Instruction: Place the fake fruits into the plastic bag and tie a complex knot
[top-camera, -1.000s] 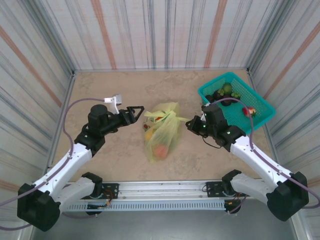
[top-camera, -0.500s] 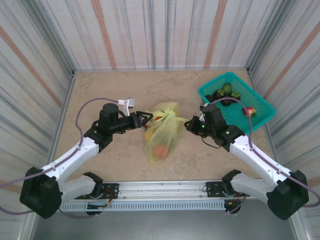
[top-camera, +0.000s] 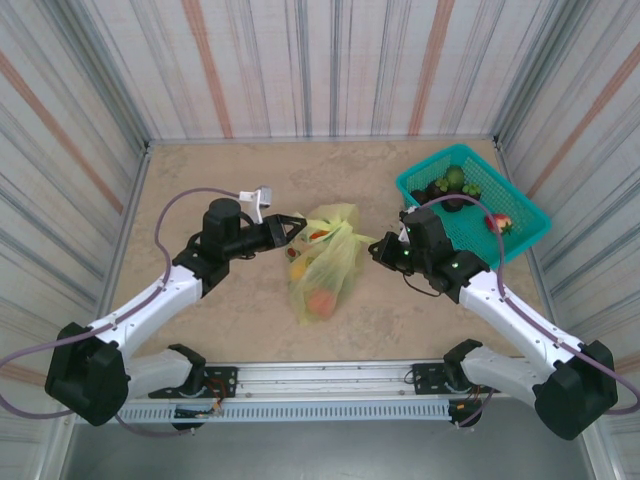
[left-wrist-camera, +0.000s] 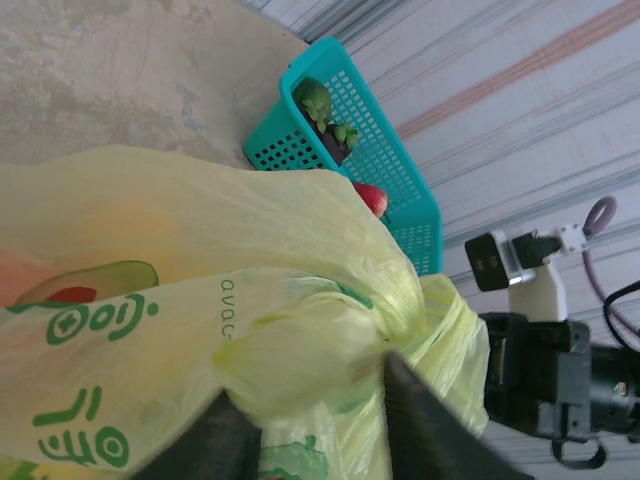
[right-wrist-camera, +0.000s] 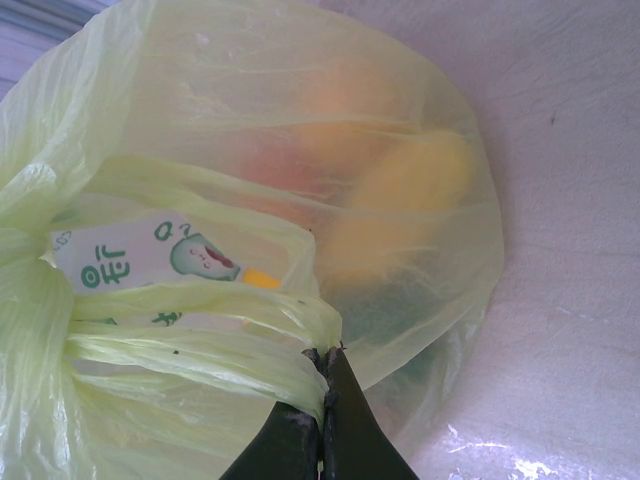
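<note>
Plastic bag (top-camera: 325, 262) laid on beige marbled tabletop (top-camera: 220, 180), fake fruits (top-camera: 320, 300) seen inside. Striped panel walls (top-camera: 330, 60) set behind and beside bag. Right gripper (top-camera: 377, 246) clamped together on bag's right fold; left gripper (top-camera: 298, 222) placed astride left fold, clamping not determinable.

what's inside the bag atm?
Through the bag: an orange-red fruit and yellow fruits. Its folds and print cover the rest, so no count.

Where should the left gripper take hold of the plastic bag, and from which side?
The bunched handle fold on the left side of the plastic bag, approached from the left: it juts sideways, narrow enough for the left gripper; the right gripper pinches the opposite handle.
</note>
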